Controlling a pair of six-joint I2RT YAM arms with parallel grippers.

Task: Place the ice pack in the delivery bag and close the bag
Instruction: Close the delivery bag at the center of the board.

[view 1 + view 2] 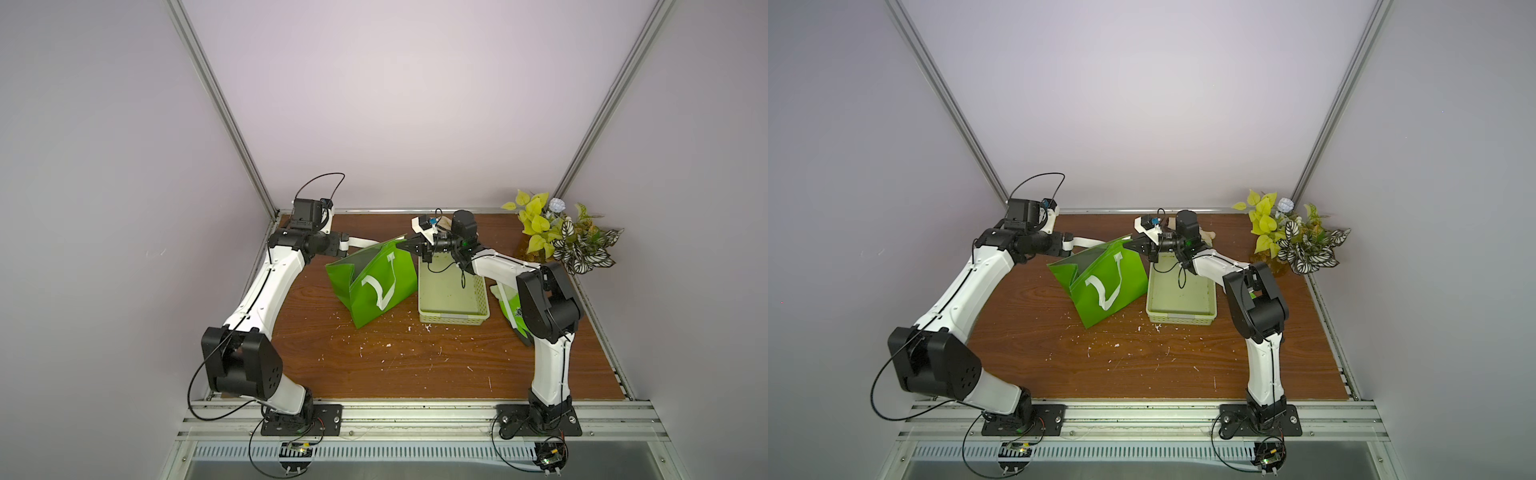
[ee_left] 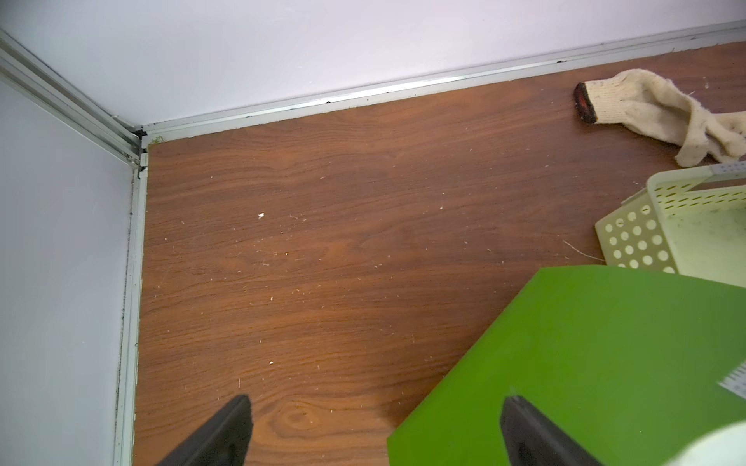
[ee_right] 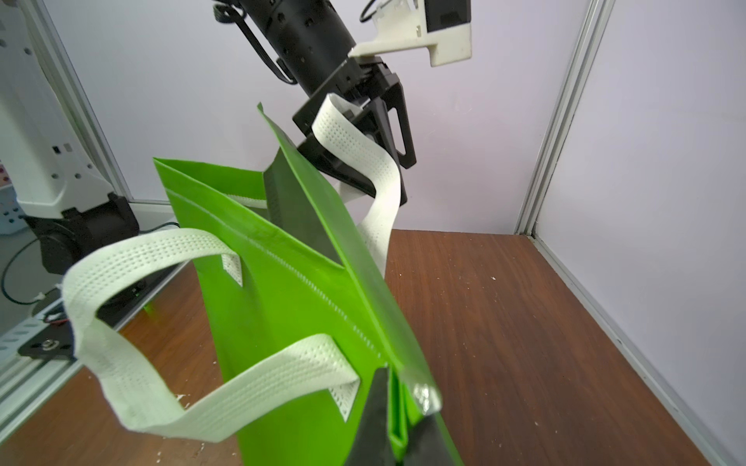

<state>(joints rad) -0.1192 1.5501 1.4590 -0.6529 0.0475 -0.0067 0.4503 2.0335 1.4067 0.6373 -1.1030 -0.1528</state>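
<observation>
The delivery bag (image 1: 374, 286) (image 1: 1100, 286), bright green with white strap handles, stands leaning on the wooden table in both top views. My right gripper (image 1: 402, 247) (image 3: 397, 427) is shut on a folded corner of the bag's rim, green fabric and silver lining pinched between its jaws. Across the bag's mouth my left gripper (image 1: 353, 243) (image 3: 383, 177) (image 2: 375, 399) stands open, with one white handle (image 3: 355, 141) draped through its jaws. The other handle (image 3: 121, 262) hangs loose. The ice pack is not plainly in view.
A pale green perforated basket (image 1: 453, 318) (image 2: 629, 238) stands right of the bag. A cream glove (image 2: 654, 109) lies by the back wall. A leafy plant (image 1: 557, 232) fills the back right corner. A green and white flat thing (image 1: 508, 305) lies half hidden behind my right elbow.
</observation>
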